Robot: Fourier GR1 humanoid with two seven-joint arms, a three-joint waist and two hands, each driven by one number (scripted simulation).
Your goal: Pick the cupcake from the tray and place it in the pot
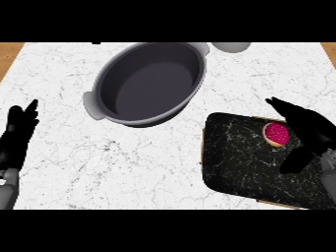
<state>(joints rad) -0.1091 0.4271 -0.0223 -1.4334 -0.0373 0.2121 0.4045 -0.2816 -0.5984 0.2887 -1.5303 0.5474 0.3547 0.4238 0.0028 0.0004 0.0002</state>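
The right hand (310, 132), fingers spread, hovers beside the cupcake (276, 134) on the black tray (236, 157). The left hand (14, 140) rests open; the grey pot (150, 83) sits apart.

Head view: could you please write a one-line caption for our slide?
Right robot hand open beside the pink cupcake on the dark tray; grey pot waits empty; left robot hand rests.

A white marble counter (68, 147) with wooden edges, and a grey rounded object (231, 47) at its far edge.
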